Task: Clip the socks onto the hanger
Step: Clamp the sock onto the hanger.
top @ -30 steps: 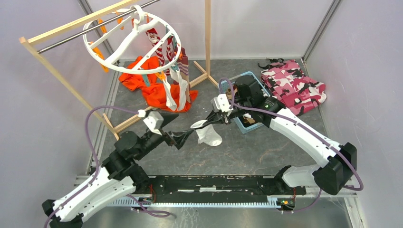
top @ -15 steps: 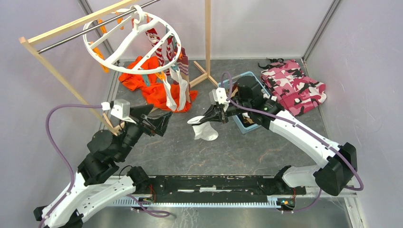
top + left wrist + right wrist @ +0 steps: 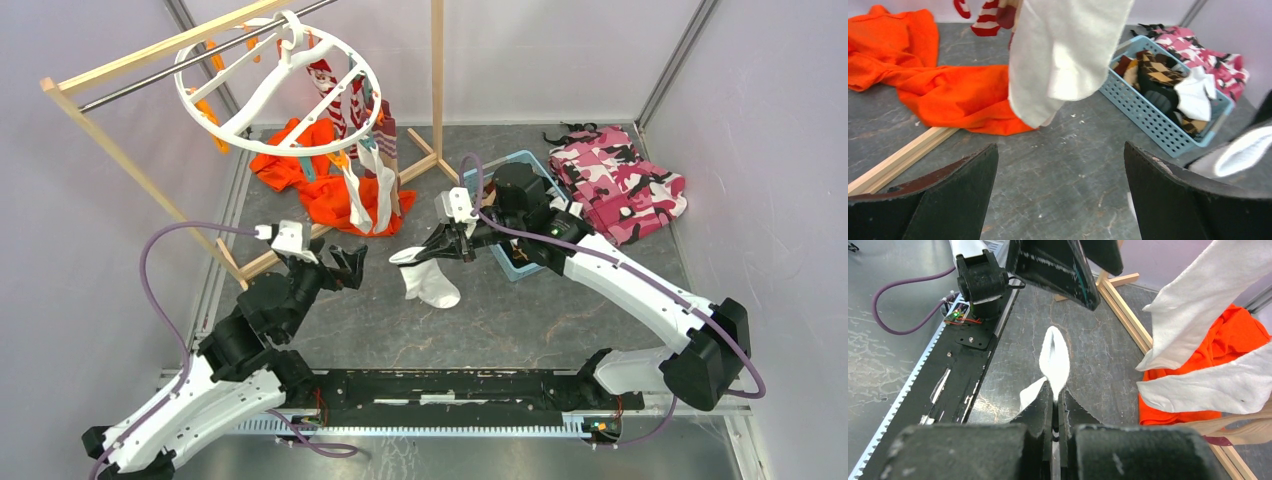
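Observation:
My right gripper [image 3: 441,248] [image 3: 1055,405] is shut on the cuff of a white sock [image 3: 430,282] [image 3: 1055,357], which dangles with its toe near the floor. To its left my left gripper [image 3: 350,262] [image 3: 1060,190] stands wide open with nothing between its fingers, a short gap from the sock. At the far left the white round hanger [image 3: 232,128] hangs from the rack's bar. Two white socks [image 3: 365,190] [image 3: 1063,55] and a red-and-white striped one [image 3: 340,95] hang from its clips. Several more socks lie in the blue basket [image 3: 522,262] [image 3: 1148,115].
A wooden rack [image 3: 140,170] stands at the left, with its foot beam [image 3: 898,155] on the floor by my left gripper. An orange garment [image 3: 320,190] [image 3: 948,95] lies under the hanger. A pink camouflage cloth [image 3: 615,180] lies at the back right.
My left arm pulled back to the left away from the sock, then came partway back, open throughout. My right gripper held the white sock about in place.

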### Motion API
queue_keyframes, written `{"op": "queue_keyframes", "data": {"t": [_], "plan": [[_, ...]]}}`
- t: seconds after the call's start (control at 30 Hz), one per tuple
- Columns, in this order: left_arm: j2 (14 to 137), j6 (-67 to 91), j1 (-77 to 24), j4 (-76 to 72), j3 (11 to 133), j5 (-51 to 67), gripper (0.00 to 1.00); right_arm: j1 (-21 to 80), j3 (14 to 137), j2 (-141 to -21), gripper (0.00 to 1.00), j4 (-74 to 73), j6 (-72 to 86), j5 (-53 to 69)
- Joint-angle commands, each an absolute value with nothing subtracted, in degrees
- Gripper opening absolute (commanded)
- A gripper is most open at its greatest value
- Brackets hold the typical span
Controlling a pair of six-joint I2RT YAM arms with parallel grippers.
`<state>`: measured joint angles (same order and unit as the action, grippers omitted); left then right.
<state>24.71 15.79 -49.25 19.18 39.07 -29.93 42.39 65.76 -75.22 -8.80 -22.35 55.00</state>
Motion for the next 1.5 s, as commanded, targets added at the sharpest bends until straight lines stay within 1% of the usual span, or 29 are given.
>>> {"op": "queue_keyframes", "data": {"t": [0.0, 0.1, 0.17, 0.23, 0.3, 0.37, 0.43, 0.5, 0.6, 0.73, 0.8, 0.87, 0.93, 1.0, 1.1, 1.17, 1.23, 1.3, 1.37, 1.4, 1.47], "plan": [[22.5, 12.6, -48.4, 10.9, 34.7, -36.1, 1.00, 42.7, 65.2, -74.8, 0.00, -8.8, -23.9, 53.2], [20.7, 13.0, -46.9, 6.6, 30.5, -37.7, 1.00, 42.7, 64.6, -74.4, 0.00, -9.3, -24.7, 52.8], [22.3, 14.2, -44.3, 5.1, 29.1, -35.4, 1.00, 42.7, 64.2, -74.3, 0.00, -9.7, -25.1, 52.4], [27.3, 15.6, -38.5, 4.6, 28.6, -28.5, 1.00, 42.7, 64.0, -74.2, 0.00, -10.4, -25.8, 52.2], [29.7, 16.5, -28.9, 1.8, 27.3, -17.9, 0.99, 42.7, 63.9, -73.9, 0.00, -11.3, -26.9, 51.8], [27.5, 18.2, -20.8, -4.3, 23.6, -9.2, 0.98, 42.7, 64.0, -73.3, 0.00, -12.7, -28.9, 51.1], [21.9, 20.7, -15.8, -12.7, 17.1, -4.6, 1.00, 42.7, 63.7, -72.5, 0.00, -14.0, -31.0, 49.9], [18.1, 23.5, -13.1, -16.2, 13.7, -1.6, 1.00, 42.4, 63.5, -72.1, 0.00, -14.5, -31.8, 49.3], [17.8, 30.0, -9.2, -26.5, 9.0, 8.4, 1.00, 42.4, 63.5, -72.0, 0.00, -15.2, -32.1, 49.5], [23.1, 34.4, -3.9, -32.3, 13.3, 22.3, 1.00, 42.3, 64.5, -72.4, 0.00, -16.3, -33.2, 50.4], [26.9, 35.9, -0.5, -33.8, 17.2, 31.8, 1.00, 42.4, 64.6, -72.5, 0.00, -15.9, -33.0, 50.6], [32.2, 39.4, 5.1, -36.8, 20.6, 41.6, 1.00, 42.4, 64.6, -72.5, 0.00, -15.3, -32.7, 50.8], [35.4, 45.0, 10.2, -45.4, 21.3, 49.7, 0.99, 42.4, 64.5, -72.4, 0.00, -15.1, -32.6, 50.8], [39.4, 56.5, 15.3, -59.1, 20.4, 54.9, 0.99, 42.3, 64.6, -72.1, 0.00, -15.4, -32.9, 50.5], [44.9, 69.8, 19.8, -79.5, 20.4, 58.4, 1.00, 42.3, 64.7, -72.0, 0.00, -16.1, -33.6, 50.4], [48.4, 76.1, 20.3, -89.1, 21.7, 59.0, 1.00, 42.3, 64.9, -72.2, 0.00, -16.2, -33.7, 50.7], [50.7, 79.3, 20.7, -94.1, 23.9, 59.0, 1.00, 42.3, 65.6, -72.6, 0.00, -16.2, -33.8, 51.2], [51.5, 79.6, 21.1, -94.1, 26.3, 58.7, 1.00, 42.3, 66.3, -72.9, 0.00, -16.2, -34.0, 51.7], [50.6, 76.6, 21.1, -89.1, 29.1, 58.7, 1.00, 42.3, 67.0, -73.3, 0.00, -16.0, -34.0, 52.1], [49.7, 73.5, 21.2, -84.9, 30.4, 59.1, 1.00, 42.4, 67.5, -73.6, 0.00, -15.8, -33.9, 52.3], [46.6, 63.7, 21.2, -70.0, 33.3, 59.3, 1.00, 42.4, 68.0, -74.0, 0.00, -15.3, -33.2, 52.9]]}}
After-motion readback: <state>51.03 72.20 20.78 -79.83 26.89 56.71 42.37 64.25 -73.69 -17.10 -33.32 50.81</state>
